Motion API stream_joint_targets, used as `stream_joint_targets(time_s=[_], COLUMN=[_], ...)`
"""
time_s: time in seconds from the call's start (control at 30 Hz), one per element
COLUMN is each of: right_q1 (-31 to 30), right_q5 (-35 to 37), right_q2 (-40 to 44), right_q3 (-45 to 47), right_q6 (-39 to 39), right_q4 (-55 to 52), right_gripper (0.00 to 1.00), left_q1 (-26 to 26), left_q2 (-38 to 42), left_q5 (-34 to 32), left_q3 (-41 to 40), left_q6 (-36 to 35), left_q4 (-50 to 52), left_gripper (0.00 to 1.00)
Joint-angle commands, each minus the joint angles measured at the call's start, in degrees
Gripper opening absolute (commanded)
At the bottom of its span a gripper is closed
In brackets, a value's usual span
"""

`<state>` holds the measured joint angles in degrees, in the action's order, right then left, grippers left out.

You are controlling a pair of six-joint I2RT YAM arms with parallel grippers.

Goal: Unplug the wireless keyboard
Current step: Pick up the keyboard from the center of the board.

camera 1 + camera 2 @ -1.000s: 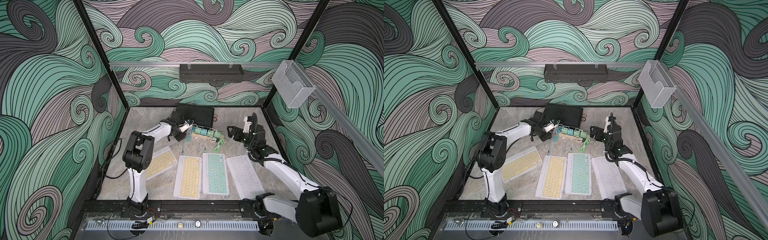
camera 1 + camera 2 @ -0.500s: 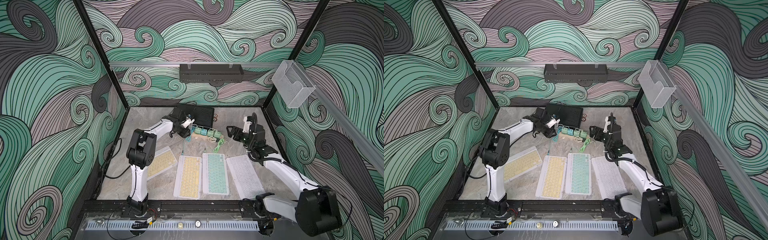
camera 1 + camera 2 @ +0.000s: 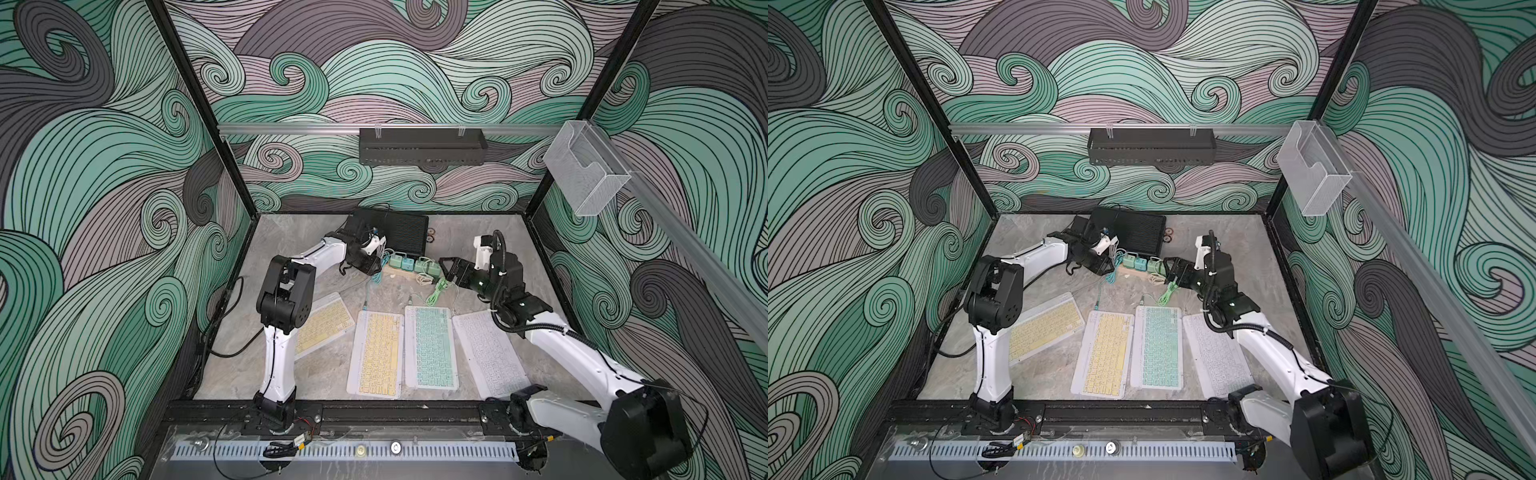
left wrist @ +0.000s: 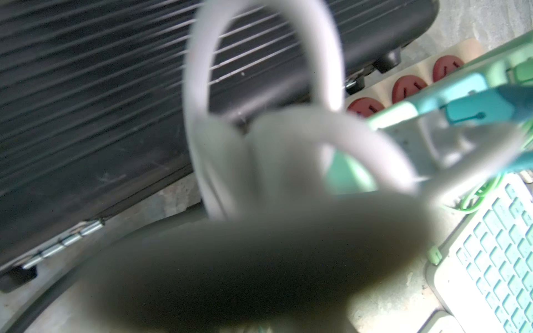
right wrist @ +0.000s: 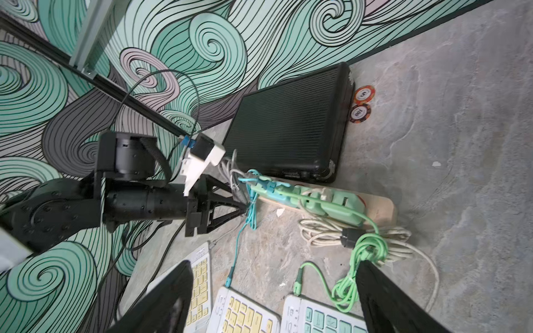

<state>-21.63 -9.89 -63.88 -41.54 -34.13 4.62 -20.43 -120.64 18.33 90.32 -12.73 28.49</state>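
Unplug step judged pending: the thin teal cable (image 5: pixel 238 248) was seen seated in the yellow-keyed white wireless keyboard (image 3: pixel 376 353), lower centre. The left gripper (image 5: pixel 244 207) was set at the cable's bundle, centre frame; its grip could not be told. The right gripper (image 5: pixel 275 263) was spread wide, empty. Next judged: connector (image 5: pixel 229 281) pinched, pulled straight.

Four keyboards lie on the bench (image 3: pixel 328 378): one yellow-keyed keyboard (image 3: pixel 324 328), a second yellow-keyed keyboard (image 3: pixel 377 353), one teal-keyed keyboard (image 3: pixel 430 347), one white keyboard (image 3: pixel 490 355). Three cables show plainly: one teal cable (image 5: pixel 237 250), one green cable (image 5: pixel 370 245), one coiled cream cable (image 5: pixel 317 234). Two chips: an orange poker chip (image 5: pixel 364 94), a black poker chip (image 5: pixel 360 113). One black case (image 3: pixel 399 230), one power strip (image 5: pixel 380 207), one black wall tray (image 3: pixel 422 146), one clear holder (image 3: pixel 582 170).
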Motion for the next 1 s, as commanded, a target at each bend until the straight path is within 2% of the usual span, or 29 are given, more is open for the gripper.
stream_joint_targets(time_s=[0.0,0.13,0.2,0.3,0.47,0.7,0.97], right_q1=[-2.1,-5.0,-6.6,-9.6,-14.4,-20.1,-22.4], right_q5=[3.1,4.5,4.6,4.8,5.1,5.8,7.6], right_q2=[3.5,5.0,4.1,1.2,-6.8,-23.1,-38.6], right_q3=[0.7,2.5,3.3,3.5,1.5,-5.8,-14.7], right_q6=[-1.1,-2.9,-4.1,-5.4,-7.5,-10.3,-12.7], right_q4=[-1.8,-0.6,1.3,4.4,9.5,16.7,22.9], right_gripper=[0.88,0.86,0.83,0.79,0.75,0.69,0.58], left_q1=[-0.8,-1.4,-1.4,-1.5,-1.4,-1.4,-1.3], left_q2=[-1.1,-0.6,0.5,2.2,5.2,7.7,9.6], left_q5=[-3.0,-3.5,-3.8,-3.1,-3.3,-4.4,-4.5], left_q3=[0.6,2.7,2.7,2.9,3.0,3.1,3.4], left_q6=[0.2,-1.2,-1.6,-1.9,-2.1,-4.8,-5.6], left_q4=[4.3,6.9,7.0,7.0,7.1,7.9,9.3], left_gripper=[0.43,0.24,0.12,0.01,0.00,0.00,0.00])
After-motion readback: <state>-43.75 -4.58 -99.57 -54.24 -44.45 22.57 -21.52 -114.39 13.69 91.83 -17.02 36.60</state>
